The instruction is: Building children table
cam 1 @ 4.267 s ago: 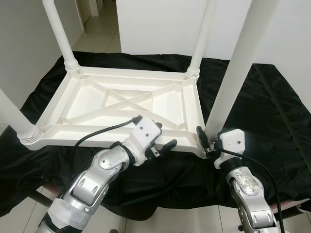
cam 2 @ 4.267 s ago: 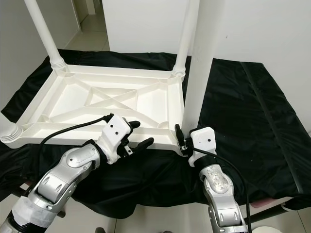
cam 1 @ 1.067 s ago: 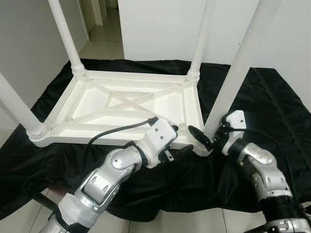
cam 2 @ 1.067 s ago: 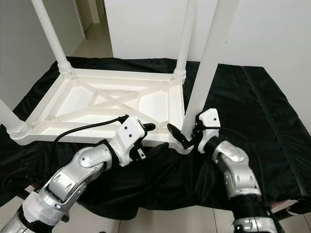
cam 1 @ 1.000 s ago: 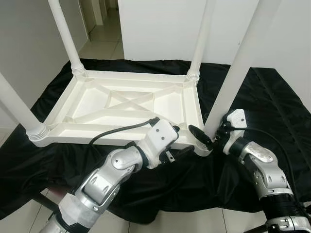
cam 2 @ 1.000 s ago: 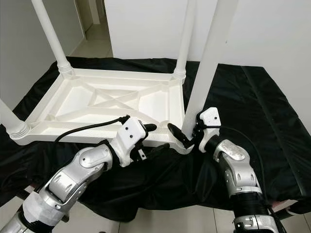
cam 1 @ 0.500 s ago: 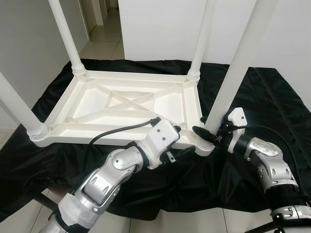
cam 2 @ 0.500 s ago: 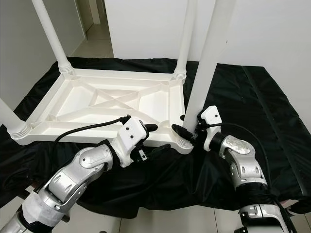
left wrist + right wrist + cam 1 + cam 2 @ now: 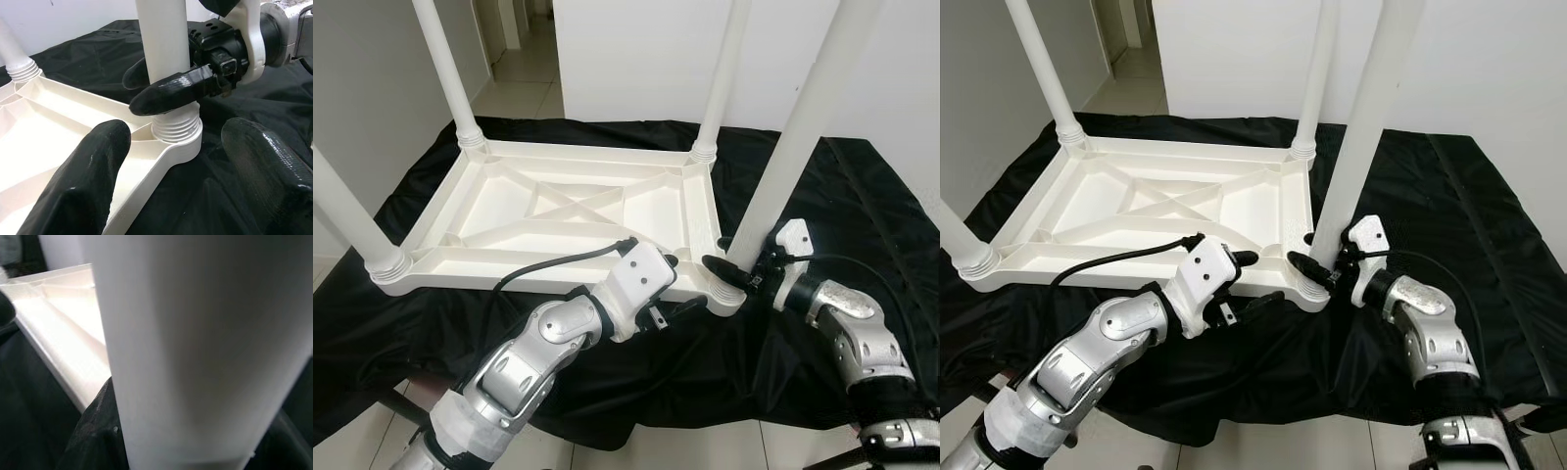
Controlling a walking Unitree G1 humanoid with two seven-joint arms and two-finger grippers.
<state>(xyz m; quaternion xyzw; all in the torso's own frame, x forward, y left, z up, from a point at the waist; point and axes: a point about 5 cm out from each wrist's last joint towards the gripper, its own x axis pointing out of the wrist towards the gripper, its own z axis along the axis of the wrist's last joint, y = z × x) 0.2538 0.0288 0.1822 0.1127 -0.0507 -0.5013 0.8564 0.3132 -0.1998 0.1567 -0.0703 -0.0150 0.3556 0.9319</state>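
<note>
Rt hand (image 9: 736, 266) round leg (image 9: 791, 147), black cloth (image 9: 842, 206) under.

You get bright, even indoor light in both eye views, sharp, no motion blur. The white table frame (image 9: 578, 211) glares slightly; the black cloth (image 9: 862, 225) swallows detail and shows soft sheen on its folds. In the left wrist view, the near fingers (image 9: 83, 181) go soft. In the right wrist view, the leg (image 9: 205, 347) is blurred, shaded toward one side.
</note>
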